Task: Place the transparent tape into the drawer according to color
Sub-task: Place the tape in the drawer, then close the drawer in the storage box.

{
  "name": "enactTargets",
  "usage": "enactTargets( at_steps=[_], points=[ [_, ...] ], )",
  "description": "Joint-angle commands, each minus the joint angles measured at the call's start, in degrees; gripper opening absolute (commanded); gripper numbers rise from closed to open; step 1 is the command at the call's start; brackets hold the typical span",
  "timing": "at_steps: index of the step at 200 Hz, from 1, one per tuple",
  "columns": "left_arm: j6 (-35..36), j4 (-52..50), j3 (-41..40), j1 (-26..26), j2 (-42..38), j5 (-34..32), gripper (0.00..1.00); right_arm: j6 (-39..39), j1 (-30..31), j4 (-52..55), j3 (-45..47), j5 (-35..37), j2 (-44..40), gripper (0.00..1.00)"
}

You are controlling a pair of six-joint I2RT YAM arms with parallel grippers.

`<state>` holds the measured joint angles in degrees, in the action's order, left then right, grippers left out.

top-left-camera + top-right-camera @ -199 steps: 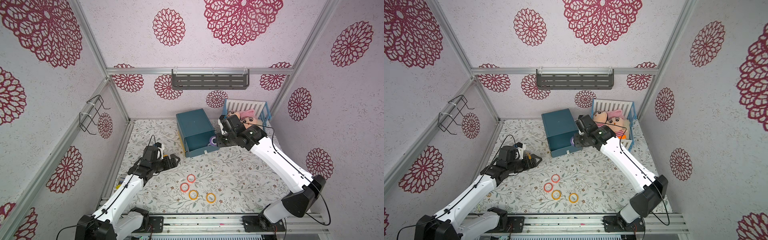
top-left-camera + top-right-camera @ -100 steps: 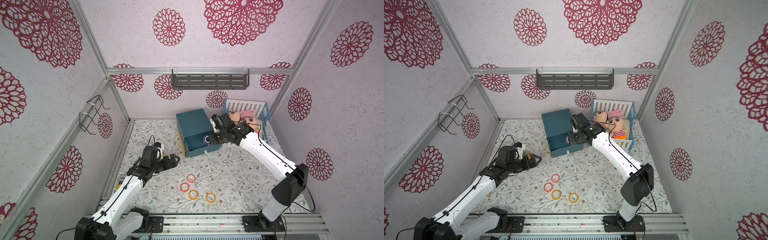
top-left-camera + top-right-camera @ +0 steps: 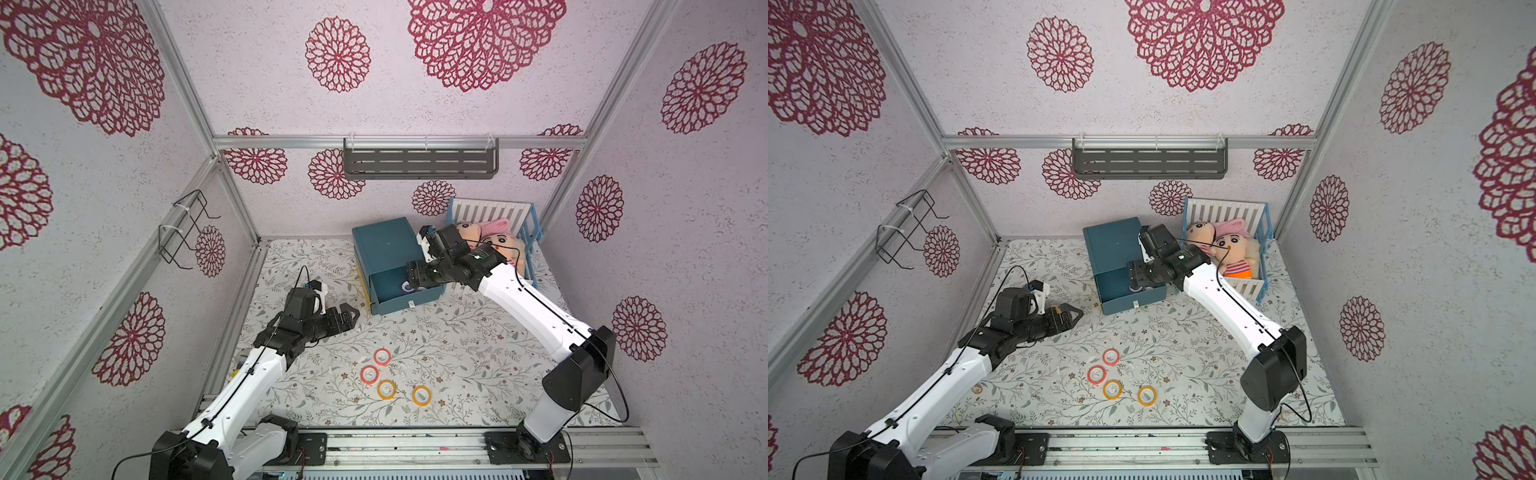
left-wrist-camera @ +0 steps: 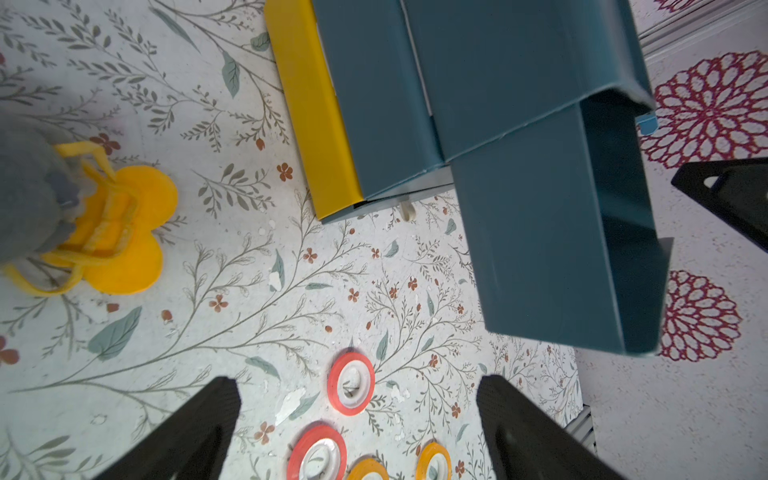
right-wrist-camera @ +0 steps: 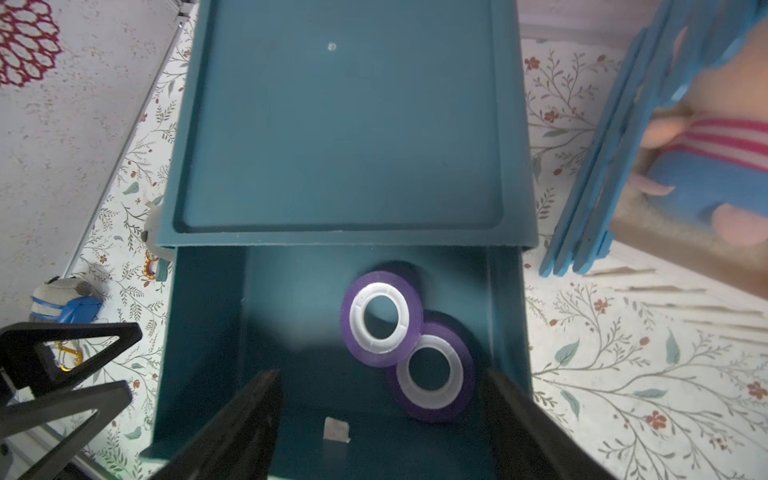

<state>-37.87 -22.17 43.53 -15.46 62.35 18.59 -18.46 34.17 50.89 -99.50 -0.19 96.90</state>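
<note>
1. A black wire rack (image 3: pixel 183 228) is seen fixed to the left wall, above the floral-printed mat (image 3: pixel 478 353).
2. The left gripper (image 3: pixel 347 319) is held over the left part of the mat. Its black jaws are spread wide and nothing is held between them. In the left wrist view (image 4: pixel 357 381) the mat and tape rings are seen beyond the fingertips.
3. Two red-orange see-through tape rings (image 3: pixel 382 356) are laid flat on the mat near its middle, toward the near edge and just beside each other. They are seen in both top views (image 3: pixel 1096 374).
4. Two yellow see-through tape rings (image 3: pixel 386 389) are laid flat a little nearer. One is just beside the nearer red-orange ring, and the other (image 3: pixel 421 395) lies to its right.
5. A teal plastic drawer cabinet (image 3: pixel 384 245) is stood at the far middle of the mat. Its open drawer (image 3: pixel 405 301) is pulled out toward the near side. A yellow panel (image 4: pixel 316 108) is seen low along its left side.
6. Two purple see-through tape rings (image 5: pixel 381 318) with white cores are found inside the open drawer, toward its right wall. One overlaps the other (image 5: pixel 430 372).
7. The right gripper (image 3: pixel 413 279) is held over the open drawer. Its jaws are seen parted in the right wrist view (image 5: pixel 380 374), and no ring is clamped between them.
8. A blue-and-white toy crib (image 3: pixel 490 212) holding plush dolls (image 3: pixel 498 241) is placed in the far right corner.
</note>
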Motion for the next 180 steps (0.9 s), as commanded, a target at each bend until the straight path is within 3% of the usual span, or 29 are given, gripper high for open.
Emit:
enactTargets(
  at_steps=[1,125,180],
  points=[
    [0.0,0.6,4.2,0.2,1.7,-1.0,0.97,0.6,0.4,-4.7,1.4,-1.3,-6.1,0.84],
    [2.8,-3.7,27.9,0.2,18.7,-4.6,0.97,-4.1,7.8,-17.7,22.3,-2.4,-21.8,0.88],
    [3.3,-4.0,33.4,0.0,25.0,-3.5,0.99,-7.1,9.8,-22.6,31.4,-1.3,-27.2,0.88]
  ],
)
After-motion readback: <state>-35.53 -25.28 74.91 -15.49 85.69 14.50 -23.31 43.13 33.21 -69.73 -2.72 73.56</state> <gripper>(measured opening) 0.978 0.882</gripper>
